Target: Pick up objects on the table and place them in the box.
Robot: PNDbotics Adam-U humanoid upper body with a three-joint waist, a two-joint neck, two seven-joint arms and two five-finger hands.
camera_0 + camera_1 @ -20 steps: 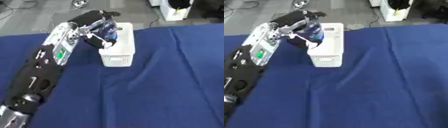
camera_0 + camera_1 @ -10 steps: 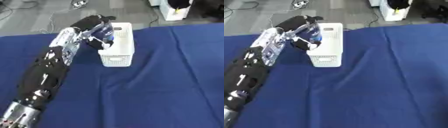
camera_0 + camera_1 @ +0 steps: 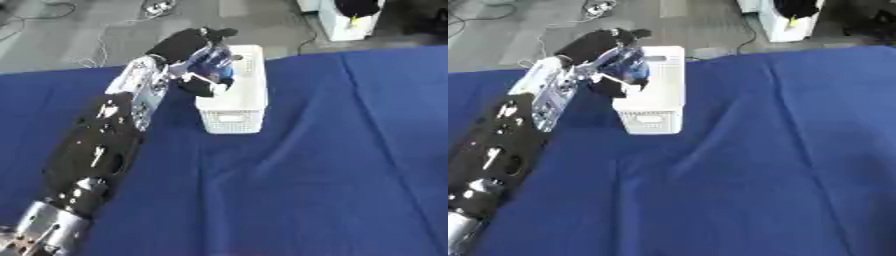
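Note:
A white slotted box stands on the blue tablecloth near the table's far edge. My left arm reaches from the lower left up to it. My left hand hangs at the box's left rim, fingers curled round a blue and clear object held over the box's left wall. What the object is I cannot make out. The inside of the box is partly hidden by the hand. My right hand shows in neither view.
The blue cloth covers the whole table, with wrinkles running from the box toward the lower right. Beyond the far edge lie grey floor, cables and a white unit with a dark thing on top.
My left hand with the blue object has shifted slightly toward the box's far end. The view has not shifted, and the box sits in the same place in the picture.

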